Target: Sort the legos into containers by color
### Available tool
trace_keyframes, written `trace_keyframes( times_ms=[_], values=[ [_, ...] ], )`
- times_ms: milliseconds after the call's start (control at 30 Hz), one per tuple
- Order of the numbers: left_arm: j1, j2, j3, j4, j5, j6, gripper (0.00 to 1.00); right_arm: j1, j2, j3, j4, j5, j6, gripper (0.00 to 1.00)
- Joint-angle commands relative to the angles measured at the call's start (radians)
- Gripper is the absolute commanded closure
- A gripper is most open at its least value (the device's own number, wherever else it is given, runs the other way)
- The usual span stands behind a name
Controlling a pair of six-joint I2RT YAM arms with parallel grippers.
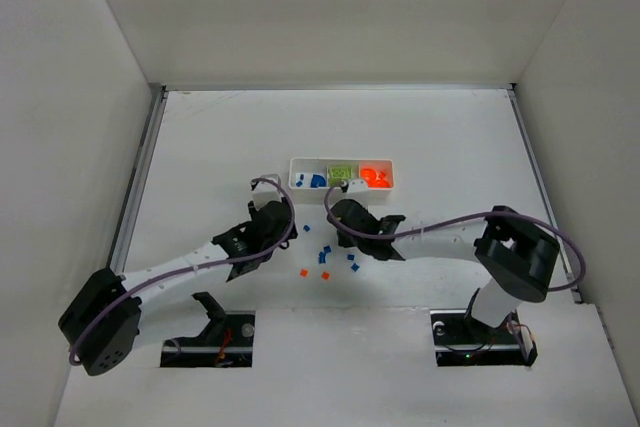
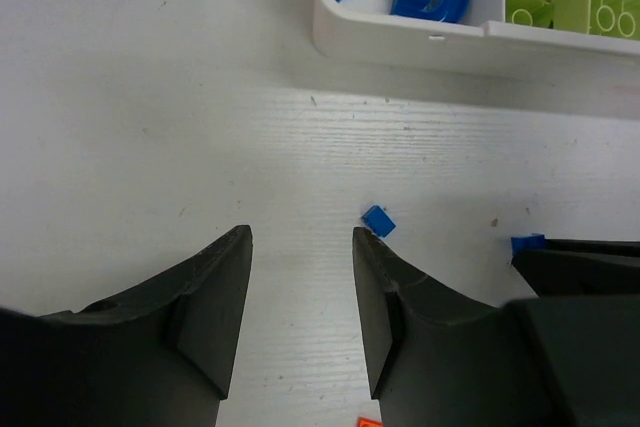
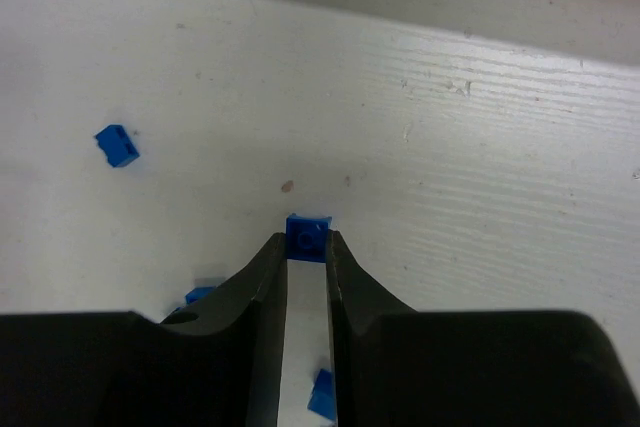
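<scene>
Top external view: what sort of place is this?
Probably a lab robot cell: white table boxed in by plain walls, left arm and right arm bolted at its near edge, lego tray.

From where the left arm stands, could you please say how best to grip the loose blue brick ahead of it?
Pinch the brick across its flat sides, from above; it lies low and skewed on the table, so the left gripper probably needs a twist.
</scene>
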Motion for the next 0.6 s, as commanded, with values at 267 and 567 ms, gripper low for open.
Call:
trace_keyframes(
  times_ms=[267,567],
  values=[
    [-0.011,-0.052,-0.070,0.028,0.000,-0.058,0.58,-0.010,0.000,0.319,0.016,-0.031,-0.172,0.81],
    [-0.049,-0.034,-0.055,0.045,0.009,-0.076,0.58,-0.127,0.165,0.485,0.062,-0.077,-0.236,0.70]
  ],
)
